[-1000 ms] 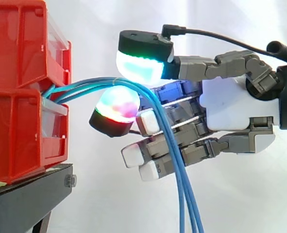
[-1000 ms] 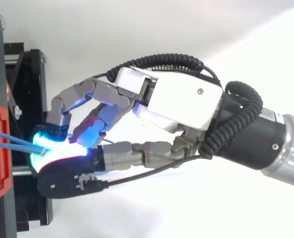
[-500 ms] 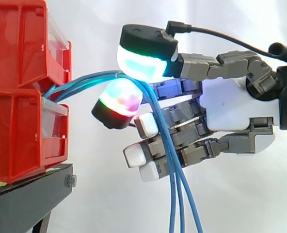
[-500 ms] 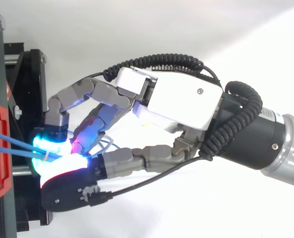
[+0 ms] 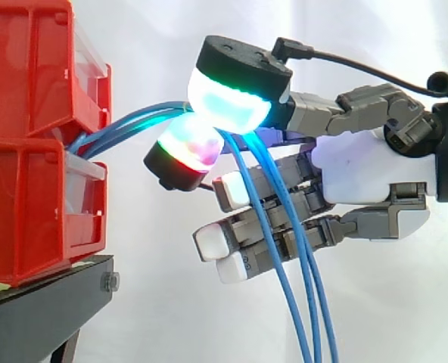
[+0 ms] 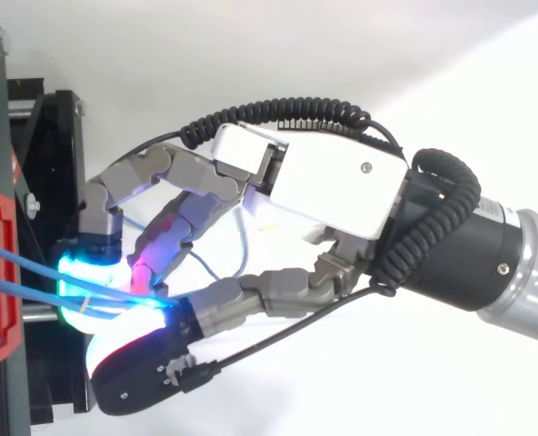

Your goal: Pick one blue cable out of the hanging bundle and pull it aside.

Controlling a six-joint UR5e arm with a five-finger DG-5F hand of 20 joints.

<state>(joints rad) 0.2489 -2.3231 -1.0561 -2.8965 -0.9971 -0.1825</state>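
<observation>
Side view shows the thin blue cables (image 5: 133, 123) leaving the gap between the stacked red plastic bins (image 5: 35, 144), arching away from them and dropping across the grey-and-white robot hand (image 5: 360, 170). Two glowing fingertips (image 5: 228, 98) are pinched together on the arch just beside the bins; whether one cable or several sit in the pinch cannot be told. The step looks like isolating a single strand. The next move calls for a sideways draw away from the bins. Cables lying over the curled lower fingers could drag along. A black stand (image 5: 42, 302) carries the bins.

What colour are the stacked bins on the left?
The bins are red, clearest in side view.
</observation>
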